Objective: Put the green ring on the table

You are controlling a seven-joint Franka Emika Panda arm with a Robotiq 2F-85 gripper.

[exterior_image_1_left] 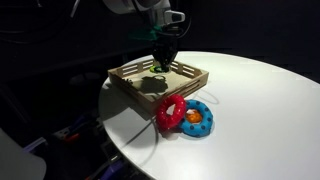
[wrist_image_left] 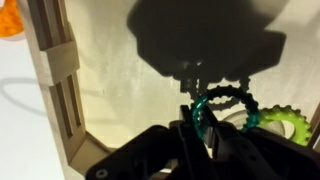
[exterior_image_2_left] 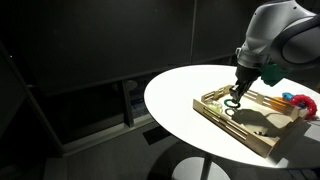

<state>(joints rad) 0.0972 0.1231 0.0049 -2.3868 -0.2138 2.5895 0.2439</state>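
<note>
Gripper fingers narrow, pinching the green ring by its near band, between the tips. We judge it light, stiff plastic; the toothed edge should resist slipping.

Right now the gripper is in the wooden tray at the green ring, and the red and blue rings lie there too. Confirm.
Wrong: the red ring and blue ring lie on the table beside the tray, as an exterior view shows. The gripper is at the green ring in the tray.
</note>
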